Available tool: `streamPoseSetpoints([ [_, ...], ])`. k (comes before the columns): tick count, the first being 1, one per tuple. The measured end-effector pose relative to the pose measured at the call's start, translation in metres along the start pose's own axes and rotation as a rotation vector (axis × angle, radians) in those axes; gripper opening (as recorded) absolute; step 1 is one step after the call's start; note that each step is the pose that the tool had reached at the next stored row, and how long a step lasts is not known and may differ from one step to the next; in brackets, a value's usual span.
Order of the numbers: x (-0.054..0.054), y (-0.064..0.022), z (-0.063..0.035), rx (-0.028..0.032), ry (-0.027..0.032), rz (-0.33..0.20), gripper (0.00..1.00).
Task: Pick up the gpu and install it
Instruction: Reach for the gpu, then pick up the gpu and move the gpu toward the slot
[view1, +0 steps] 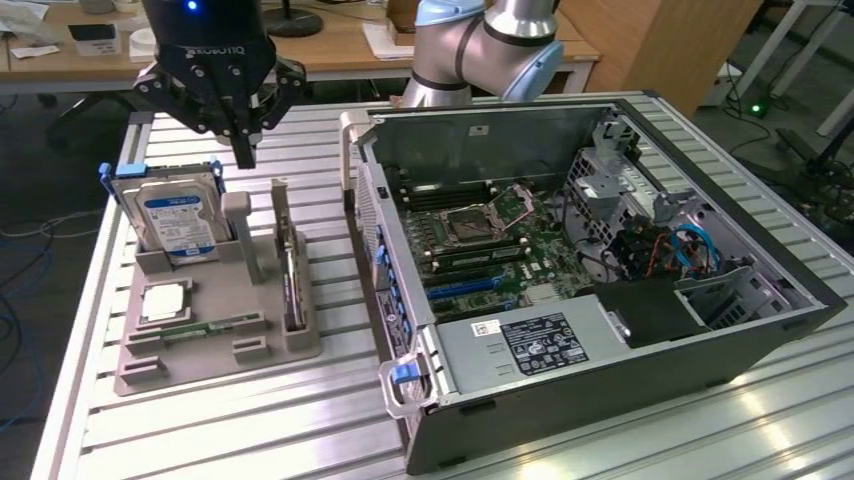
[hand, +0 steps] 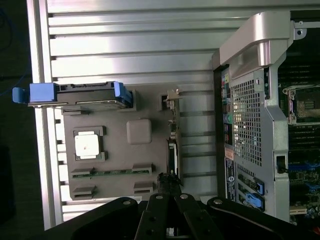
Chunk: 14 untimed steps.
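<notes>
Gripper (view1: 244, 152) pinched shut, empty, hanging over the far end of holder (view1: 243, 292). Gpu (view1: 288, 275) stands on edge in the slot on the exterior view's right, long axis near-to-far, bracket far. From the claw it lies below, nearward, slightly toward the exterior view's right.

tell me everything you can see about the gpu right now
The gpu is a thin flat card standing on its long edge in a slot of the grey holder tray, on the tray's side nearest the open computer case. Its face looks dark, and a pale metal bracket strip rises upright at its far end. Only the tray touches it. The end effector, shut, hangs above the tray, clear of the card.
</notes>
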<state>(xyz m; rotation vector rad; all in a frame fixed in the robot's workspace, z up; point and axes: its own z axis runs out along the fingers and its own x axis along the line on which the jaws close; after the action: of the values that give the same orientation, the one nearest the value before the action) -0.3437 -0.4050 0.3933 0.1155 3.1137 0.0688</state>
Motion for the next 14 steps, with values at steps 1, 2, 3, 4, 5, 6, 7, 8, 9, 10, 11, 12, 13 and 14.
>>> streamPoseSetpoints([
  [1,0.0000,0.0000,0.0000,0.0000,0.0000,0.000,0.10],
  [2,0.0000,0.0000,0.0000,0.0000,0.0001,0.000,0.10],
  [3,0.0000,0.0000,0.0000,0.0000,0.0000,0.000,0.10],
  [4,0.0000,0.0000,0.0000,-0.0001,0.0000,0.000,0.10],
  [5,0.0000,0.0000,0.0000,0.0000,0.0000,0.000,0.10],
  [6,0.0000,0.0000,0.0000,-0.0001,0.0000,0.000,0.10],
  [7,0.0000,0.0000,0.0000,0.0000,0.0000,0.000,0.10],
  [8,0.0000,0.0000,0.0000,0.0000,0.0000,0.000,0.10],
  [9,0.0000,0.0000,0.0000,0.0000,0.0000,0.000,0.10],
  [10,0.0000,0.0000,0.0000,0.0000,0.0000,0.000,0.10],
  [11,0.0000,0.0000,0.0000,0.0000,0.0001,0.000,0.10],
  [12,0.0000,0.0000,0.0000,0.0000,0.0001,0.000,0.11],
  [13,0.0000,0.0000,0.0000,-0.0001,0.0000,0.000,0.17],
  [14,0.0000,0.0000,0.0000,0.0000,0.0000,0.000,0.17],
])
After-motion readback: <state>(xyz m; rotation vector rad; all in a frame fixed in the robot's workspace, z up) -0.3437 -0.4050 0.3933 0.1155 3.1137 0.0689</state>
